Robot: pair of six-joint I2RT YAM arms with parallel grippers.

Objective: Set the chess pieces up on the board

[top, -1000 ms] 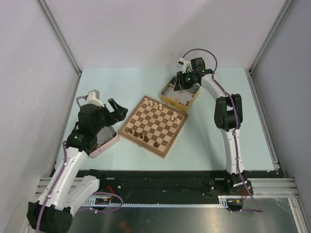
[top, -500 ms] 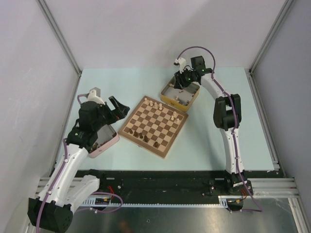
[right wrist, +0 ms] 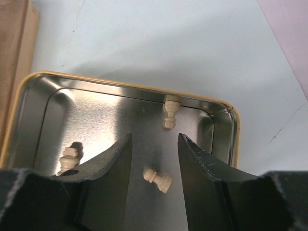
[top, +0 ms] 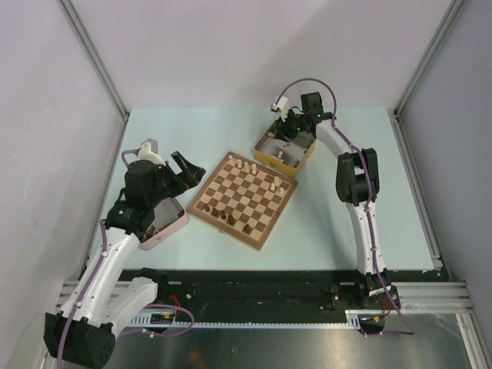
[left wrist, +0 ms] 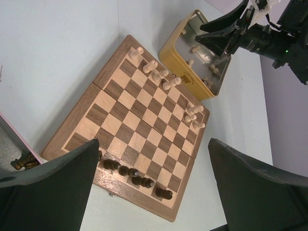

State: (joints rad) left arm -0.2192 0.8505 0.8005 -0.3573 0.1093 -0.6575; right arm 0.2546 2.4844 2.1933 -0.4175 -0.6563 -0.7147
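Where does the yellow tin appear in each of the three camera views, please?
Top external: the yellow tin sits centre, touching the board's far right edge.
Left wrist: upper right, beyond the board.
Right wrist: fills the lower frame.
Shared landmark: the board, a brown strip at upper left in the right wrist view.

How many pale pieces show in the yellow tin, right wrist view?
3 pale pieces: one at the tin's far wall, one lying between the jaws, one left of them. More may be hidden.

Angled board [top: 244, 204], pale chess pieces [left wrist: 153, 66] along one edge, dark pieces [left wrist: 165, 194] opposite
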